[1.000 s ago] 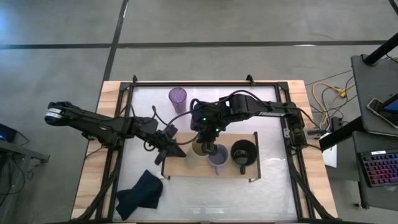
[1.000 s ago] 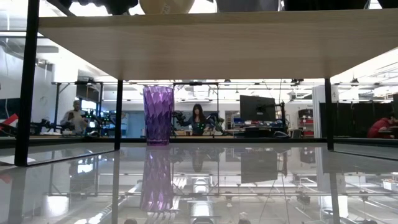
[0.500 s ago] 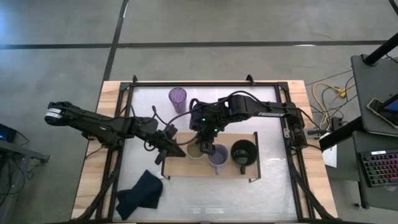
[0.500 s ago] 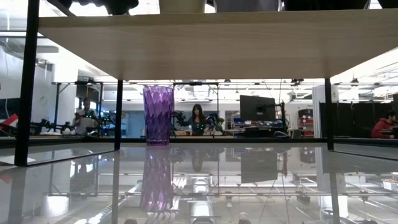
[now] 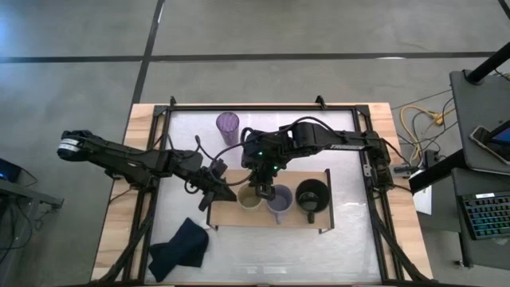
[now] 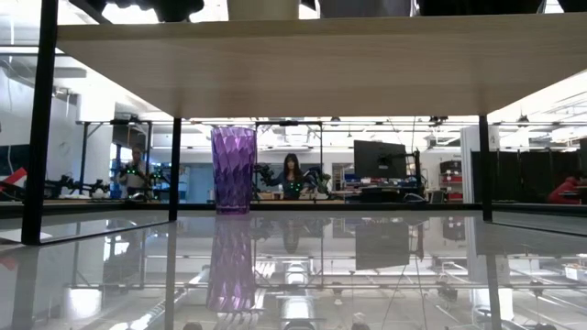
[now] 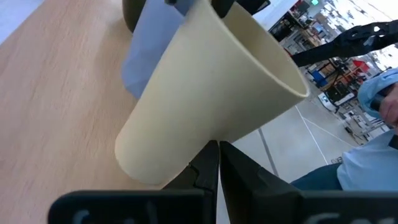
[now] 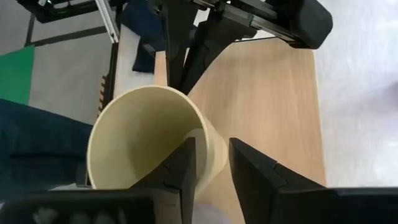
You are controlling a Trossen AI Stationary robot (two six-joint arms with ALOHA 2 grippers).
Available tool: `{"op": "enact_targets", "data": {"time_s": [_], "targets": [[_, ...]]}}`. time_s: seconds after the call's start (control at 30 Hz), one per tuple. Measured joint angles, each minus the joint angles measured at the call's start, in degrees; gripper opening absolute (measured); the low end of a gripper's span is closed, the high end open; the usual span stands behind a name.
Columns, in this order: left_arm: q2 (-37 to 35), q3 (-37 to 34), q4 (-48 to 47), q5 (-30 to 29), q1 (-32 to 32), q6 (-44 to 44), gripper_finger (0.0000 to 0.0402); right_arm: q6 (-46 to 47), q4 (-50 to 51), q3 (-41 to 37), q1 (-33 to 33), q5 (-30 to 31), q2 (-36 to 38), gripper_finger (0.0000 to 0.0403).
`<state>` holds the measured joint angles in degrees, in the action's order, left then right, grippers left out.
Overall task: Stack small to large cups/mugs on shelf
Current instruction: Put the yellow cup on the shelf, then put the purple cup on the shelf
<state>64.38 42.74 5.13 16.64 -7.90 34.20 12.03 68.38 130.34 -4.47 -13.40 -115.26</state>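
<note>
The yellow cup (image 5: 250, 198) stands on the shelf (image 5: 231, 214), at the end of the row: just beside it is the lavender mug (image 5: 278, 203), and beyond that the black mug (image 5: 311, 194). So the step in hand is seating the smallest cup at its place in the size order.

The right pincer (image 5: 261, 191) is over the cup's rim on the side toward the lavender mug. In the right wrist view one finger (image 8: 180, 168) sits inside the cup (image 8: 149, 140) and the other outside its wall, and they are opening to let go of the rim.

The left pincer (image 5: 217, 188) lies low at the cup's other side, over the shelf's end. In the left wrist view its fingers are clenched together, tips just under the cup's wall (image 7: 211, 93), holding nothing; whether they touch the cup cannot be told.

The purple tumbler (image 5: 228, 125) stands on the surface (image 5: 343, 143) behind the shelf, well apart from the cup and not yet shelved.

The next move probably calls for the right pincer to finish releasing the rim and lift straight up without tipping the cup into the lavender mug. The tumbler would then need fetching, and since it looks the tallest, room for it seems to lie past the black mug.
</note>
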Motion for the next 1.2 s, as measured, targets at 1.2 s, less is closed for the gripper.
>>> {"op": "enact_targets", "data": {"time_s": [1.2], "targets": [[-15.66, 0.82, -12.44, -10.26, 9.01, -2.87, 0.0, -2.07, 0.82, 4.54, 7.19, 3.01, 2.91, 0.0096]]}}
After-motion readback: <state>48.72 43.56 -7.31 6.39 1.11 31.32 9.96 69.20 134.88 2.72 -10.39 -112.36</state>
